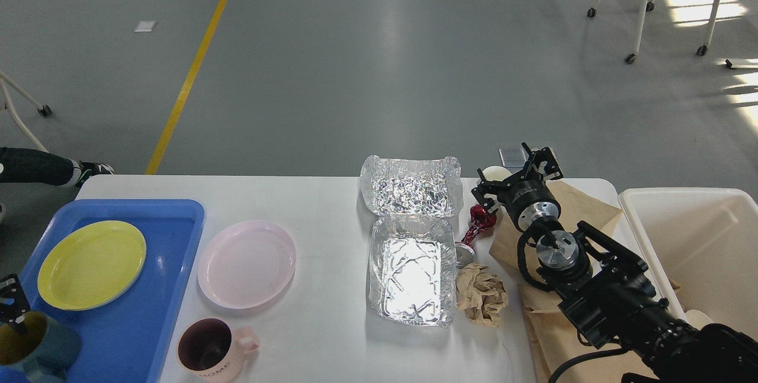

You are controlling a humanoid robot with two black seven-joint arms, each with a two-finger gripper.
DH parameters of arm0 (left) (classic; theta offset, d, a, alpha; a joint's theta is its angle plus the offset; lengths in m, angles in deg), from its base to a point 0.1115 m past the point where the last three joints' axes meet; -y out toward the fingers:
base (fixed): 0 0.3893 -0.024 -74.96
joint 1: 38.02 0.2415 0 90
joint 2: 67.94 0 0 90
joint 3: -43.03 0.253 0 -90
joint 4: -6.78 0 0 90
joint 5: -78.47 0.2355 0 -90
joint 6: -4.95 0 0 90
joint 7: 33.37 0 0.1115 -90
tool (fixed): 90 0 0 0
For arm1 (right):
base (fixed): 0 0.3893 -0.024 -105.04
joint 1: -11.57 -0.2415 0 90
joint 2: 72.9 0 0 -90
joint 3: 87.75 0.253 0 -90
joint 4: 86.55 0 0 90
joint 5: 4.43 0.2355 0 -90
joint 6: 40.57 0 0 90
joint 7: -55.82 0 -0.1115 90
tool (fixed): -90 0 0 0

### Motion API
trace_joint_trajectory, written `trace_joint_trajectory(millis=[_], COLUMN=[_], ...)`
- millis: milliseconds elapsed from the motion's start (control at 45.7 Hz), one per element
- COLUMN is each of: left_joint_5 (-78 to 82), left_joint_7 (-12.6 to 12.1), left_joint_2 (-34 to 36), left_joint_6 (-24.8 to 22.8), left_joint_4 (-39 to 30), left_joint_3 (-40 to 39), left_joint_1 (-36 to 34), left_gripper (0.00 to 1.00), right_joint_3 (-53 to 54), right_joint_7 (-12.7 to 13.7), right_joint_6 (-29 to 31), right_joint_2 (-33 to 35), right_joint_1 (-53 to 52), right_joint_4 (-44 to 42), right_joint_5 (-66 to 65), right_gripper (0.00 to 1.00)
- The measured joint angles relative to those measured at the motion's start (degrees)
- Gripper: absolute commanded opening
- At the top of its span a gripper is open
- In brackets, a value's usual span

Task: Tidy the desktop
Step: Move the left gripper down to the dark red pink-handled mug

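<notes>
Sprawling white matte desktop [331, 205], rounded corners, right pincer [521, 173] apart, left pincer [12, 303] unclear.

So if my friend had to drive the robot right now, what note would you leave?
Right gripper: at the far edge, over the brown paper bag; open.
Left gripper: by the teal mug on the blue tray; cannot tell.
Done: yellow plate on the tray.
Left on the desktop: pink plate, pink mug, foil container, crumpled paper, crushed red can.
</notes>
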Motion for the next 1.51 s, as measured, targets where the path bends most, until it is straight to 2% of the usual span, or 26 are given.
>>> trace_joint_trajectory(millis=[153, 372, 547, 701, 920, 1073, 1226, 1511], left_joint_5=[0.0, -0.1, -0.7, -1.0, -1.1, -1.1, -1.1, -1.1], left_joint_7=[0.1, 0.5, 1.1, 1.1, 1.0, 1.2, 1.7, 1.7], left_joint_2=[0.8, -0.9, -8.1, -13.5, -26.4, -35.1, -40.4, -42.8], left_joint_6=[0.0, 0.0, 0.0, 0.0, 0.0, 0.0, 0.0, 0.0], left_joint_4=[-1.9, -9.7, -15.2, -17.9, -24.9, -30.0, -31.6, -31.9], left_joint_3=[4.9, 15.2, 23.1, 23.8, 24.1, 23.7, 23.5, 23.6], left_joint_1=[-5.6, -16.7, -24.9, -28.3, -34.7, -37.6, -38.4, -35.0], left_gripper=[0.85, 0.87, 0.87, 0.87, 0.87, 0.87, 0.87, 0.87], right_joint_3=[0.0, 0.0, 0.0, 0.0, 0.0, 0.0, 0.0, 0.0], right_joint_7=[0.0, 0.0, 0.0, 0.0, 0.0, 0.0, 0.0, 0.0], right_joint_6=[0.0, 0.0, 0.0, 0.0, 0.0, 0.0, 0.0, 0.0], right_joint_2=[0.0, 0.0, 0.0, 0.0, 0.0, 0.0, 0.0, 0.0], right_joint_1=[0.0, 0.0, 0.0, 0.0, 0.0, 0.0, 0.0, 0.0], right_joint_4=[0.0, 0.0, 0.0, 0.0, 0.0, 0.0, 0.0, 0.0], right_joint_5=[0.0, 0.0, 0.0, 0.0, 0.0, 0.0, 0.0, 0.0], right_gripper=[1.0, 1.0, 1.0, 1.0, 1.0, 1.0, 1.0, 1.0])
